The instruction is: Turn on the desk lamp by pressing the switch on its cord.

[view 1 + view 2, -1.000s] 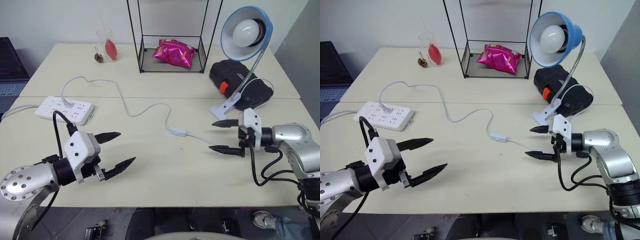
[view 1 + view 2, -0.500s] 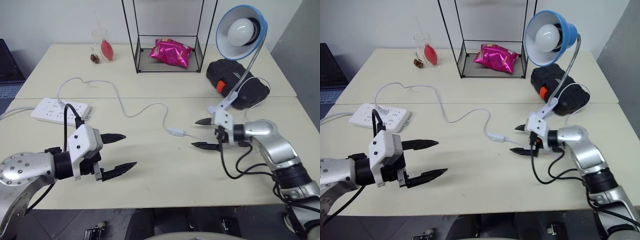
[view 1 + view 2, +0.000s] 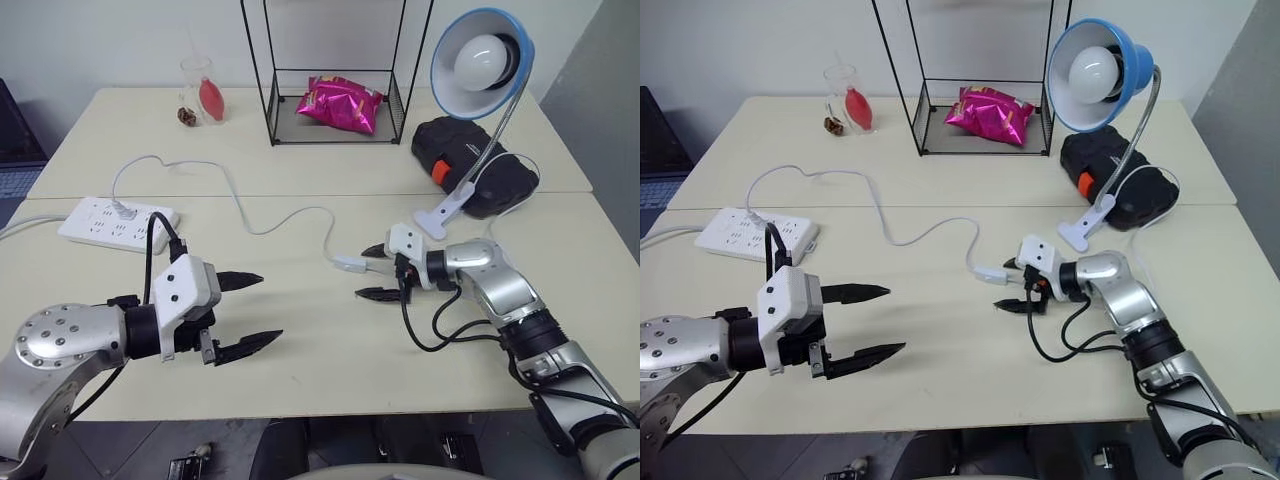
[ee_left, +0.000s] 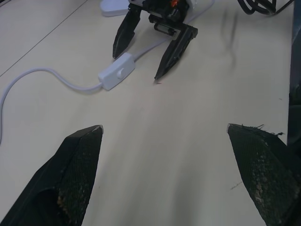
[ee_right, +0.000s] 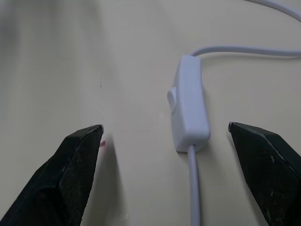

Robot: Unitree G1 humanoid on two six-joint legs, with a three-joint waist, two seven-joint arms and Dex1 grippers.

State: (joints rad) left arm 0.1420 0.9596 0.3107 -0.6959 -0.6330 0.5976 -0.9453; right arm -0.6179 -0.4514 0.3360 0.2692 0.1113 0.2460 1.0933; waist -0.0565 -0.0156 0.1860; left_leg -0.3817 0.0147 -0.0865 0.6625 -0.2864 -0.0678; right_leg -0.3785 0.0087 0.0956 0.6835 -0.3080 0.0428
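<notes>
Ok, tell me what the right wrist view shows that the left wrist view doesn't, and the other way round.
Right wrist view alone: the right arm's own two fingers open, with the switch lying closer to one of them, and its button up close. Left wrist view alone: the left arm's open fingers, the whole right gripper seen from ahead, and the lamp's clip base. Both share: the switch, its cord and the table.

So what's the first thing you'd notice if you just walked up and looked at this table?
Probably the desk lamp with its blue shade and big white bulb, clipped at the table's far right beside a black case. Next, the right gripper, fingers open, right at the small white switch on the cord in the middle of the table. The shiny pink snack bag in the wire rack at the back also pops out.
</notes>
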